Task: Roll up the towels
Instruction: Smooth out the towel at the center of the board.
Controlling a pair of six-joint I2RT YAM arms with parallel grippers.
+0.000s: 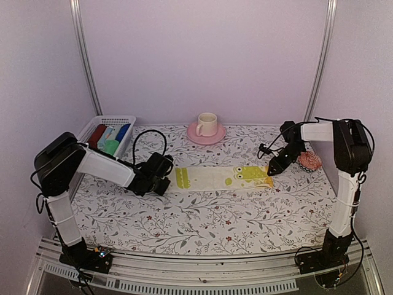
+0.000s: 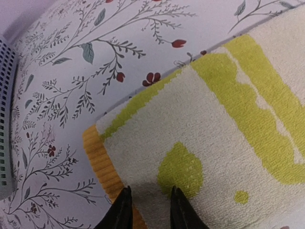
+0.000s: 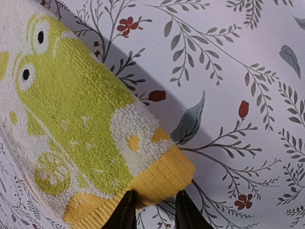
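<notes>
Pale yellow towel (image 1: 215, 178) with green printed marks is lying flat on the desk (image 1: 202, 221), folded into a long narrow strip. It is running left to right near the middle of the flowered desk cover. One end is showing an orange ribbed hem, and the other end is carrying a green face with two round eyes.

The left claw (image 1: 164, 182) is sitting low at the left end of the strip. In the left wrist view its two dark fingertips are standing a little apart over the hem of the yellow towel (image 2: 214, 133), with the cloth showing in the gap. So the left claw (image 2: 151, 210) is looking partly open, and the cloth is not bunching between the tips.

The right claw (image 1: 270, 171) is pointing down at the right end. From its own camera, the right claw (image 3: 151, 210) is also standing slightly open, one fingertip on each side of the yellow hem of the yellow towel (image 3: 71, 119).

A white basket (image 1: 113, 118) is standing at the far left, holding dark red, pale blue and deep blue rolls. A green towel (image 1: 112, 146) is lying at its near end. A cream cup (image 1: 207, 123) is resting on a pink saucer (image 1: 218, 136) at the back of the desk, well apart from the strip.
</notes>
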